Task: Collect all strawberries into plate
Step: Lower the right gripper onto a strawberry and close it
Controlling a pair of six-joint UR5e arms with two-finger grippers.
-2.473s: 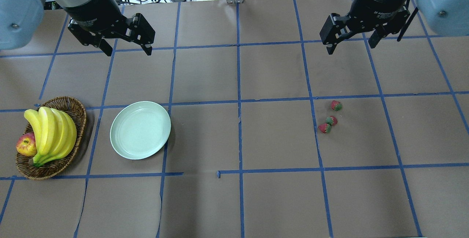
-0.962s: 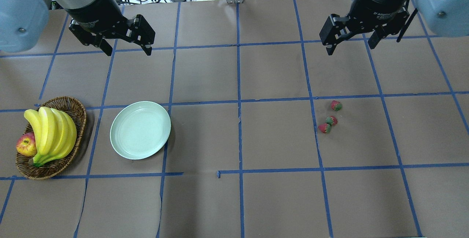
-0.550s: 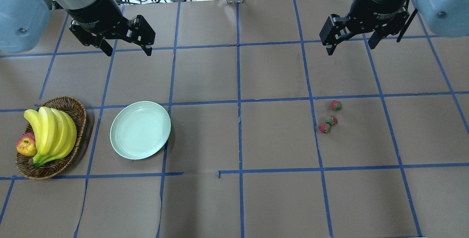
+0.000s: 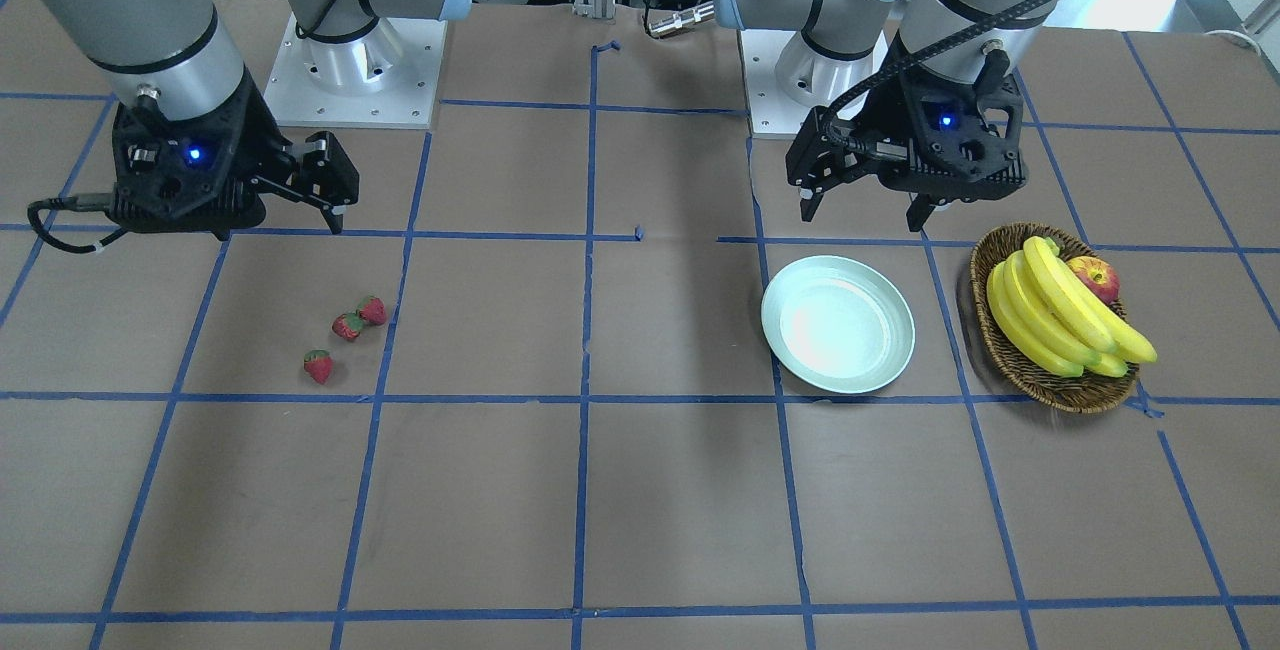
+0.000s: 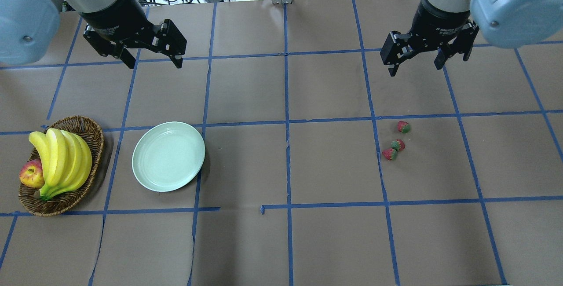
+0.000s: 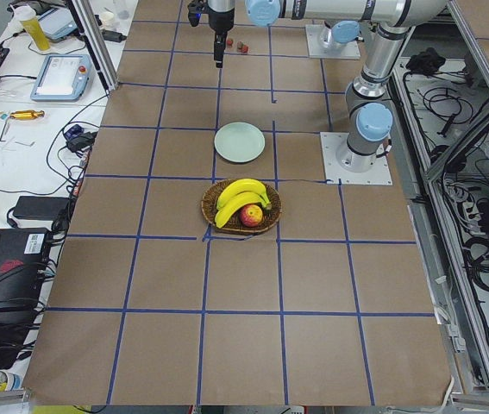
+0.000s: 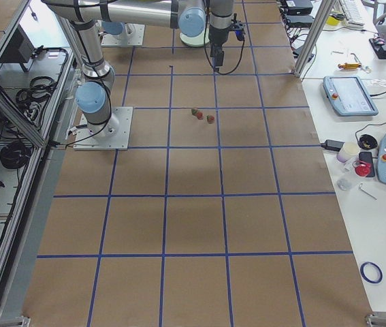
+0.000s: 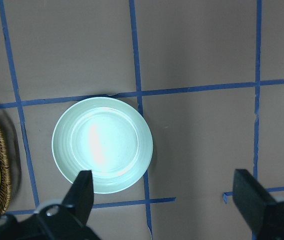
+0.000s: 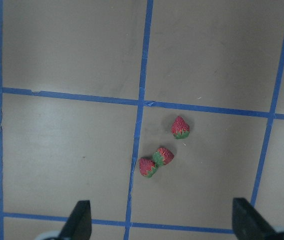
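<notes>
Plainly, all 3 strawberries (image 9: 164,156) lie on the worktop (image 5: 334,242), none on the plate (image 5: 168,156). They sit on the robot's right side, just beside a blue tape line (image 9: 138,135). 2 of them touch each other, and the 3rd lies just apart. The plate sits well away on the left side, bare and glossy, near a wicker basket (image 5: 96,133) that holds bananas (image 5: 61,160) and an apple (image 5: 30,175). The bananas hide part of the apple.

The right end effector (image 5: 414,68) hangs above the worktop, clear of the strawberries, with fingers spread and nothing between them. The left end effector (image 5: 154,62) hangs likewise, clear of the plate, also spread and empty.

In the front-facing view only 1 finger of the right end effector shows past its black body. Each wrist view catches just 2 fingertips at the bottom edge, cut off. The left wrist view also cuts the basket at its edge. In both side views the strawberries are tiny specks, their caps hard to make out.
</notes>
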